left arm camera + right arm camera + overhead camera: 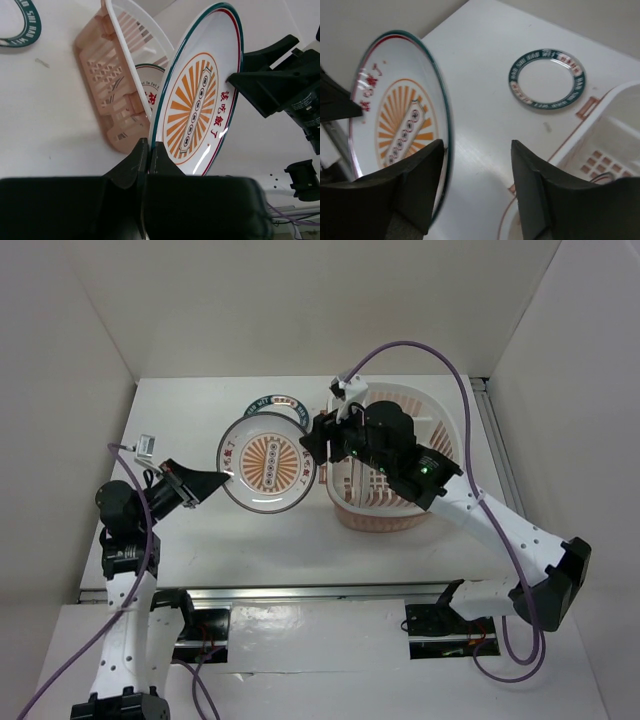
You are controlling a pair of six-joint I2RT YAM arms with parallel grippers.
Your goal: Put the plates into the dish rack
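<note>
The pale pink and white dish rack (365, 512) sits on the desk (185, 420) at the right of the overhead view. It holds one plate (152, 80), standing on edge behind the wall nearest the left wrist camera. Only a slice of that plate shows: white, with a thin green rim line and red characters.

The plate with the orange sunburst (268, 462) is up off the desk just left of the rack, face upward, at the centre of the overhead view. It is white, with teal and red lines round the rim, orange rays around a long dotted bar, and red characters on two opposite sides. The left fingers (132, 167) are clamped on its rim at the lower middle of the left wrist view. The right fingers (420, 185) are spread wide at the opposite rim, with the edge lying just inside one of them, not pinched.

The teal-ringed plate (547, 79) lies flat on the desk beyond, partly hidden in the overhead view behind the raised one.
</note>
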